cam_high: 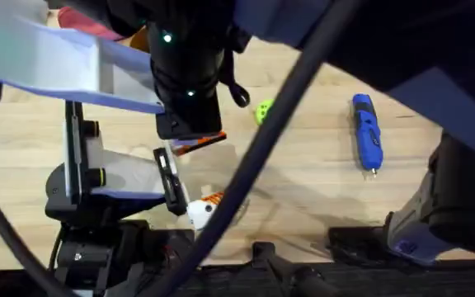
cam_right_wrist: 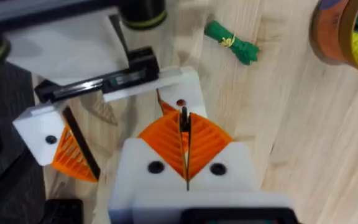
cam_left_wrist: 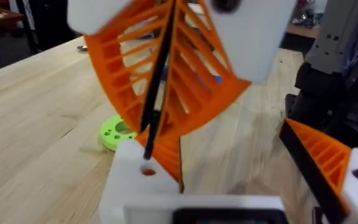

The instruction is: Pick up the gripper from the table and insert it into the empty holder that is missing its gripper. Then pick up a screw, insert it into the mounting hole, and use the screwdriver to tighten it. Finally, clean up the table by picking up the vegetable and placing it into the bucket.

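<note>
One thin black screw (cam_left_wrist: 156, 99) is pinched tight in the right end effector (cam_right_wrist: 185, 127), right above the hole in the white plastic holder (cam_left_wrist: 132, 177). A small tilt could make the screw miss and fall on the wooden desk (cam_high: 320, 181). The left end effector (cam_left_wrist: 229, 149) stands wide.

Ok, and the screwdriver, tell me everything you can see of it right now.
The screwdriver is a blue, pen-shaped tool that looks plastic, with a thin metal tip at one end. In the overhead view it lies flat on the bare wooden table, on the right arm's side. Its length runs roughly away from the bases, slightly slanted, with the tip pointing toward the near edge. Nothing touches it: no end effector is on it, and the lime-green disc sits well apart from it.
</note>
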Available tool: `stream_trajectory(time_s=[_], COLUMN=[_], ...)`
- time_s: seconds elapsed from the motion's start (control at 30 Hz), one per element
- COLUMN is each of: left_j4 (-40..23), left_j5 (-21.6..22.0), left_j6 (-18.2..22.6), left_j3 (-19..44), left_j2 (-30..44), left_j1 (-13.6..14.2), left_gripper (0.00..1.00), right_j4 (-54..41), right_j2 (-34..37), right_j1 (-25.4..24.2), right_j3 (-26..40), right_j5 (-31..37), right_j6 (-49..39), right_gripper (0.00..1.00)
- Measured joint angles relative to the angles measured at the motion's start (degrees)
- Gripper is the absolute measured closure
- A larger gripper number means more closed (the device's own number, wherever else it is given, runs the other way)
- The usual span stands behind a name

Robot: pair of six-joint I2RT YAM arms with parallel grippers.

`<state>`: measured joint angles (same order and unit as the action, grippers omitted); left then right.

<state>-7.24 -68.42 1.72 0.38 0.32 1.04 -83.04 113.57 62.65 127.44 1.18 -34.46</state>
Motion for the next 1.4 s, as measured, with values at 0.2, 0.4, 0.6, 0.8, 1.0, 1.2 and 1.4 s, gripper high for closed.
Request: stream_trajectory(time_s=[0.2,0.4,0.6,0.8,1.0,1.2,1.4], left_j4=[0.0,0.0,0.0,0.0,0.0,0.0,0.0], left_j5=[0.0,0.0,0.0,0.0,0.0,0.0,0.0], left_j6=[0.0,0.0,0.0,0.0,0.0,0.0,0.0], left_j3=[0.0,0.0,0.0,0.0,0.0,0.0,0.0], left_j2=[0.0,0.0,0.0,0.0,0.0,0.0,0.0], left_j1=[0.0,0.0,0.0,0.0,0.0,0.0,0.0], left_gripper=[0.015,0.014,0.015,0.014,0.015,0.015,0.015], right_j4=[-0.8,-0.7,-0.7,-0.7,-0.7,-0.7,-0.7], right_j2=[-1.0,-1.1,-1.1,-1.1,-1.1,-1.0,-0.6], right_j1=[0.0,0.0,0.0,0.0,0.0,0.0,0.0], right_j3=[0.0,0.1,0.1,0.1,0.1,0.1,0.1], right_j5=[0.0,0.0,0.0,0.0,-0.9,-2.6,-2.6], right_j6=[1.3,1.7,1.9,2.4,2.8,2.8,2.8], right_gripper=[0.995,0.995,0.995,0.995,0.995,0.995,0.995])
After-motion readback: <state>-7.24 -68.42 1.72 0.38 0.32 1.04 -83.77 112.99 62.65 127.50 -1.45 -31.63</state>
